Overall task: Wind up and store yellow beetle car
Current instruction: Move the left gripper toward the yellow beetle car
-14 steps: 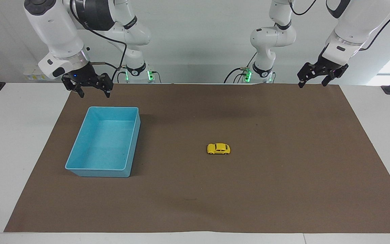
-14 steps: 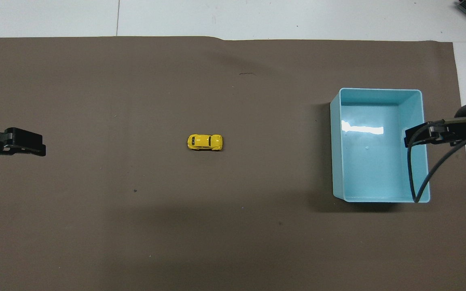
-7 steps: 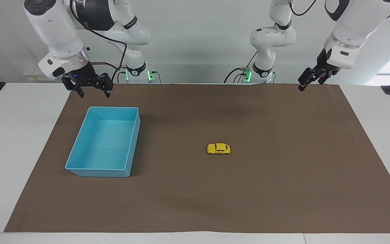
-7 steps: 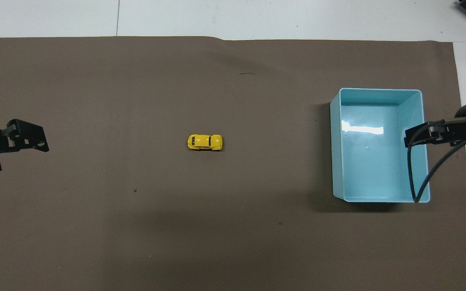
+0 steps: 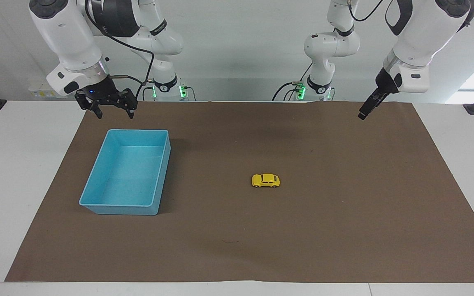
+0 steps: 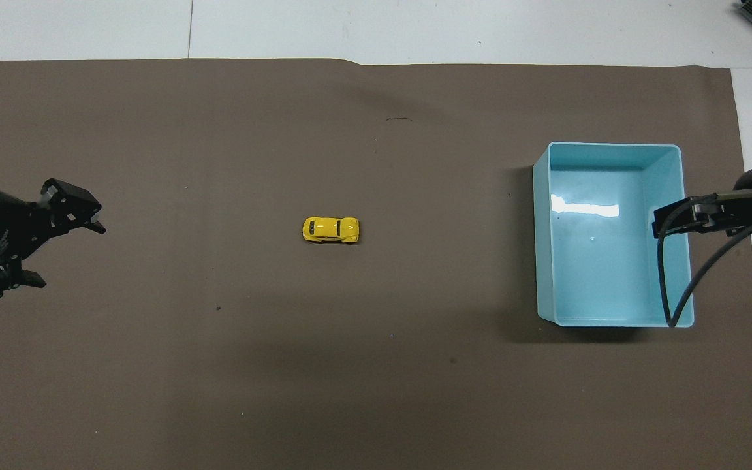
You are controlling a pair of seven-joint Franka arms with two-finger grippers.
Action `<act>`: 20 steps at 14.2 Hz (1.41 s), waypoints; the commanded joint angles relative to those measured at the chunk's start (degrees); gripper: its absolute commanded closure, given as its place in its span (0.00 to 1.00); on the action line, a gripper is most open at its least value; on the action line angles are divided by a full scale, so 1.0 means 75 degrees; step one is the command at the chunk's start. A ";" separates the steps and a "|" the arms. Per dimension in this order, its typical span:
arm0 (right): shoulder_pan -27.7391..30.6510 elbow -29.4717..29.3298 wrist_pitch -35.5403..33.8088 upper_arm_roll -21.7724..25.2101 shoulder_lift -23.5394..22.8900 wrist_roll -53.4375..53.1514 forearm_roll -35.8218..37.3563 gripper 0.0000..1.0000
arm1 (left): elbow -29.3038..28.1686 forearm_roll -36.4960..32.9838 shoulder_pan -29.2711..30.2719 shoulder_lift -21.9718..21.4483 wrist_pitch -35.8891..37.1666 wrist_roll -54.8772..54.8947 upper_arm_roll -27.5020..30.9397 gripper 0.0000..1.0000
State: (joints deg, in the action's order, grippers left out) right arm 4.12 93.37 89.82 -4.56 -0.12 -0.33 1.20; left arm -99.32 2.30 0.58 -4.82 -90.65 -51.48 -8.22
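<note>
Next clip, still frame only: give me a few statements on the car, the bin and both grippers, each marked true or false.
1. The yellow beetle car sits on the brown mat, outside the blue bin. True.
2. The left gripper holds the car. False: it hangs over bare mat, jaws open.
3. The bin holds a toy. False: nothing lies in it.
4. The right gripper hangs by the bin's edge nearer to the robots, jaws open. True.
</note>
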 commanded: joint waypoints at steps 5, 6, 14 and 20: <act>0.0083 0.0078 0.0012 -0.0036 0.0098 -0.0038 -0.0043 0.00 | -0.0738 0.0127 -0.0779 0.0091 -0.1189 -0.3582 0.0076 0.00; 0.0083 0.0078 0.0012 -0.0036 0.0098 -0.0038 -0.0043 0.00 | -0.0750 0.0127 -0.0908 0.0151 -0.1399 -0.4145 0.0076 0.00; 0.0083 0.0078 0.0012 -0.0036 0.0098 -0.0038 -0.0043 0.00 | -0.0656 0.0116 -0.2034 0.1205 -0.3239 -0.7417 0.0076 0.00; 0.0083 0.0078 0.0012 -0.0036 0.0098 -0.0038 -0.0043 0.00 | 0.0081 -0.0295 -0.2609 0.2411 -0.3792 -0.9038 0.0076 0.00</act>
State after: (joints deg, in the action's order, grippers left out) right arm 4.12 93.37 89.82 -4.56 -0.12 -0.33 1.20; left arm -102.29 1.17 -18.23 10.53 -119.13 -117.61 -8.57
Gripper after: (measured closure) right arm 0.000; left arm 0.000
